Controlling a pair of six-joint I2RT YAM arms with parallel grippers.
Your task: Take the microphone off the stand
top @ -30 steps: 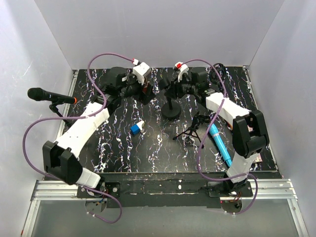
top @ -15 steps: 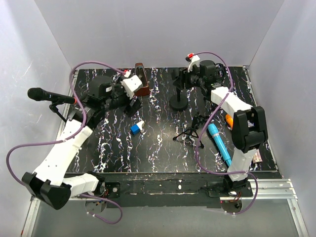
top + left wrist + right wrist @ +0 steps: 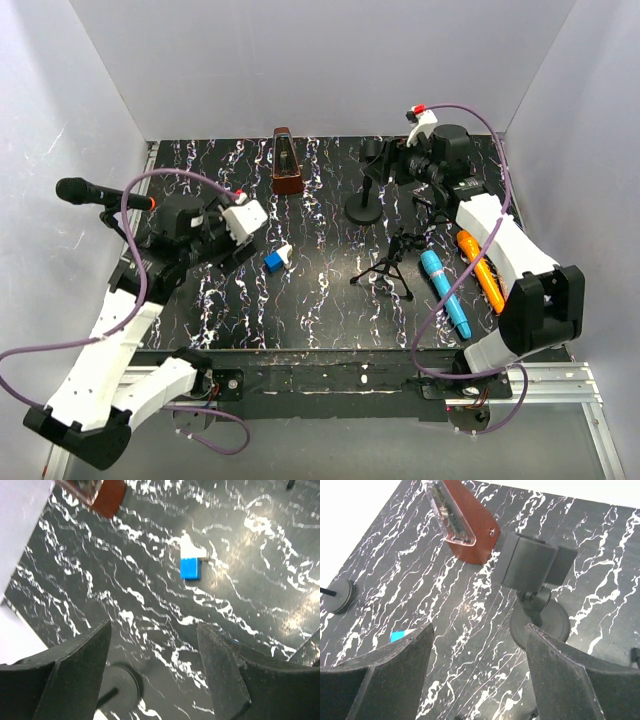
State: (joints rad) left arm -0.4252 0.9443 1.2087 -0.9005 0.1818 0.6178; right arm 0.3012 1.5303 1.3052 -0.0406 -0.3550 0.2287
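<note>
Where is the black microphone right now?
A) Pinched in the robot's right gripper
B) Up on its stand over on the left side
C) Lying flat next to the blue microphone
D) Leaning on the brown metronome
B: the black microphone sits up on its stand at the far left, well apart from the blue microphone, which lies flat on the right.

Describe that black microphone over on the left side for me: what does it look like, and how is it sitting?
The microphone looks black all over, with a rounded head at its left end, a slim handle and an orange-red band at its right end. It lies almost level, head towards the left wall, raised above the left edge of the table. Its handle sits on a thin black stand, the only thing seen touching it.
</note>
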